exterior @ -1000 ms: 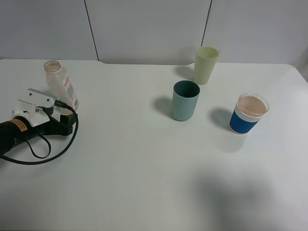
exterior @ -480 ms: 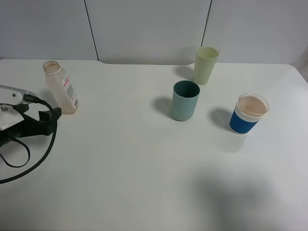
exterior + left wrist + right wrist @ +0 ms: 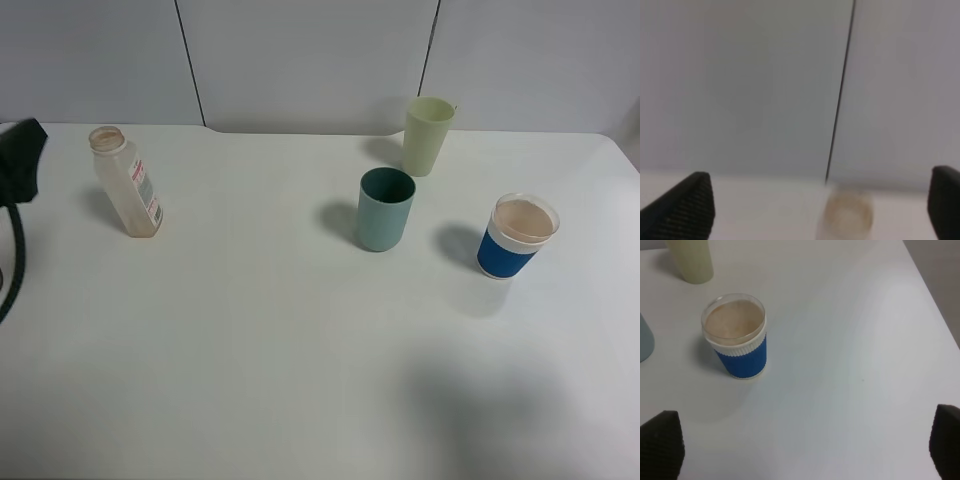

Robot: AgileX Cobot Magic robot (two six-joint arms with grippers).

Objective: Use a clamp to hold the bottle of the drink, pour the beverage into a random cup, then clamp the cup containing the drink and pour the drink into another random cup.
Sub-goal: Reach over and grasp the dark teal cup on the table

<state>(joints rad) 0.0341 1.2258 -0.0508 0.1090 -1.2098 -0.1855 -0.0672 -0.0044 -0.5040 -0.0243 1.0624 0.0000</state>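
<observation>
A plain white desk [image 3: 250,340] with a smooth matte top fills most of the high view. Behind it stands a pale grey wall [image 3: 300,60] of flat panels, split by thin dark vertical seams. A soft shadow lies on the desk's near right part.

The bottle [image 3: 125,180] stands on the far left of the desk, clear and square-sided, its wide round neck uncapped. Its white label [image 3: 146,192] carries red marks that are too small to read. No other writing shows anywhere.

The teal cup [image 3: 385,208] stands near the middle of the desk, dark inside. Beyond it, close to the wall, is a pale yellow-green cup [image 3: 428,135]. To the right of the teal cup stands a white cup with a blue band [image 3: 518,236], pale tan at its top. The three cups stand apart from one another and well apart from the bottle.

My left gripper [image 3: 817,200] is spread wide and holds nothing; the bottle shows blurred beyond it. Only a black part of my left arm [image 3: 20,160] and its cable [image 3: 12,260] show at the desk's left edge. My right gripper [image 3: 805,445] is also wide and empty, above bare desk near the blue-banded cup.
</observation>
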